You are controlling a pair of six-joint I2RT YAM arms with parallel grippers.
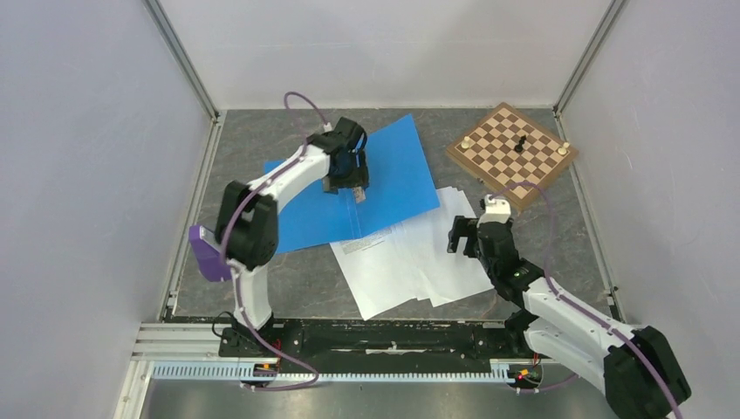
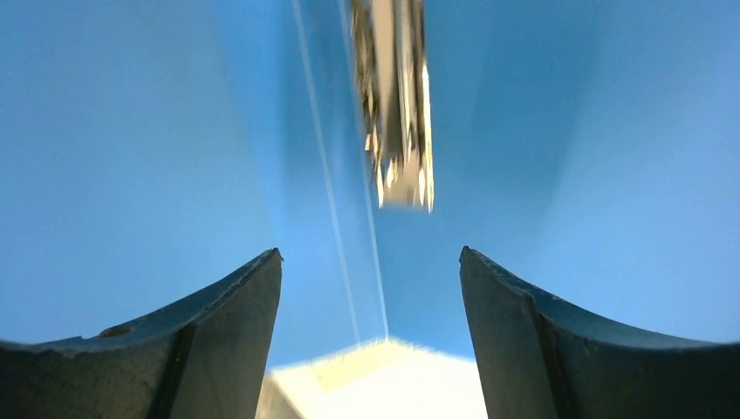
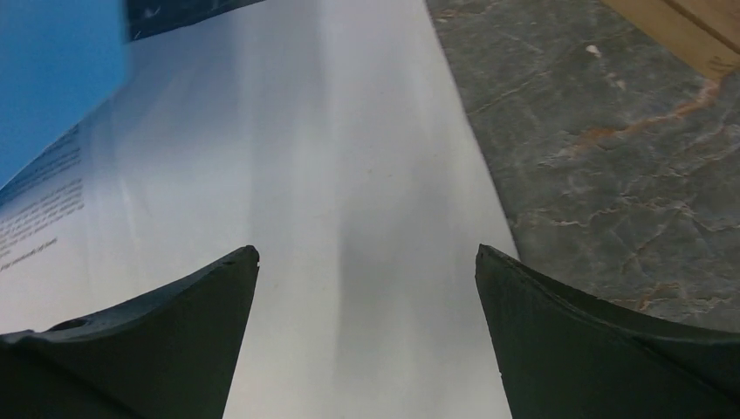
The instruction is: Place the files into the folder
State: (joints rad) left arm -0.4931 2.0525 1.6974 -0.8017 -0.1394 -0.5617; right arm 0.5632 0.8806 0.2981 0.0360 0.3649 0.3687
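The blue folder (image 1: 393, 166) lies spread flat on the grey table, its near edge overlapping the far left corner of the files. The files (image 1: 410, 257) are a fanned stack of white printed sheets right of centre. My left gripper (image 1: 346, 182) hovers over the folder's middle with its jaws open and nothing between them. In the left wrist view the left gripper (image 2: 371, 253) frames blue plastic (image 2: 157, 157), the metal clip (image 2: 397, 105) ahead and a pale patch below. My right gripper (image 1: 465, 234) stands open over the files' right edge; the right gripper (image 3: 366, 251) frames bare paper (image 3: 349, 175).
A wooden chessboard (image 1: 513, 153) with a few pieces sits at the back right, close to the files' far corner. White walls with metal posts enclose the table on three sides. Bare grey tabletop (image 3: 611, 175) shows right of the paper.
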